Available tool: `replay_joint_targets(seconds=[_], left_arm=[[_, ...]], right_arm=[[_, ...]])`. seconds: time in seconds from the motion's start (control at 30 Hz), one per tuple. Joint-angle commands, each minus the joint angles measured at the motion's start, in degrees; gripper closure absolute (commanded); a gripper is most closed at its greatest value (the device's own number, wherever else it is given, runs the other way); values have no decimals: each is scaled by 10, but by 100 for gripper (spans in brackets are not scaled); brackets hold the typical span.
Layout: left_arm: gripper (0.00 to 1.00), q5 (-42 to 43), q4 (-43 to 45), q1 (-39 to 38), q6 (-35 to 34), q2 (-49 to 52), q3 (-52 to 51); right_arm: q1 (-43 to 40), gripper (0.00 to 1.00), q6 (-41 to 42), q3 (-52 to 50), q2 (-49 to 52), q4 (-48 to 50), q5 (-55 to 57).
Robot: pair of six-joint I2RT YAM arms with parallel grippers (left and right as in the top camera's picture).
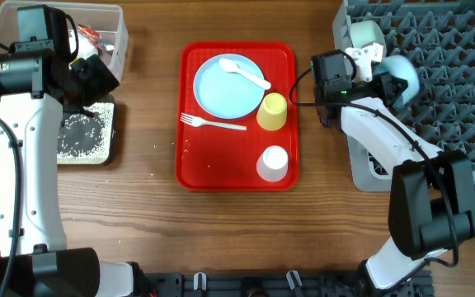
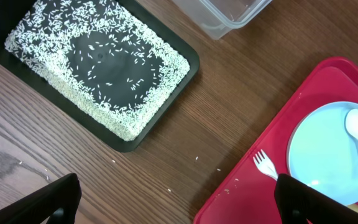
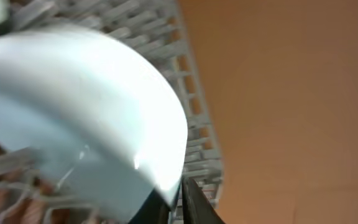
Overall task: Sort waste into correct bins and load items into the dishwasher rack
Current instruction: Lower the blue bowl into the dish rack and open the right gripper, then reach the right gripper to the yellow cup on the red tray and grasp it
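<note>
My right gripper point(image 1: 386, 76) is shut on a light-blue bowl point(image 1: 402, 78) over the left part of the grey dishwasher rack point(image 1: 452, 66). In the right wrist view the bowl point(image 3: 92, 106) fills the left half of the frame, its rim pinched between my fingers point(image 3: 182, 199), with the rack point(image 3: 194, 99) behind. My left gripper point(image 2: 179, 199) is open and empty above the table between the black tray point(image 2: 194, 62) of rice grains point(image 2: 104, 62) and the red tray point(image 2: 241, 199). The plate point(image 1: 228, 87), spoon point(image 1: 246, 74), fork point(image 1: 213, 124), yellow cup point(image 1: 272, 111) and white cup point(image 1: 272, 162) sit on the red tray point(image 1: 196, 165).
The clear tub point(image 1: 115, 33) at the back left holds a red-and-white wrapper point(image 1: 91, 33) and other waste, partly hidden by my left arm. A pale dish point(image 1: 368, 35) stands in the rack's back-left corner. Stray grains point(image 2: 197, 158) lie on the wood.
</note>
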Motion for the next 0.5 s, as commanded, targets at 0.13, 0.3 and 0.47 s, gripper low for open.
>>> replay_joint_targets(seconds=[0.13, 0.3, 0.47], left_arm=[[0, -3, 2, 3, 5, 4, 2], [0, -3, 2, 3, 5, 4, 2], [0, -3, 2, 3, 5, 4, 2]], right_arm=[[6, 67, 3, -12, 8, -17, -63], [17, 62, 4, -12, 8, -40, -111], [38, 62, 5, -12, 8, -62, -118]])
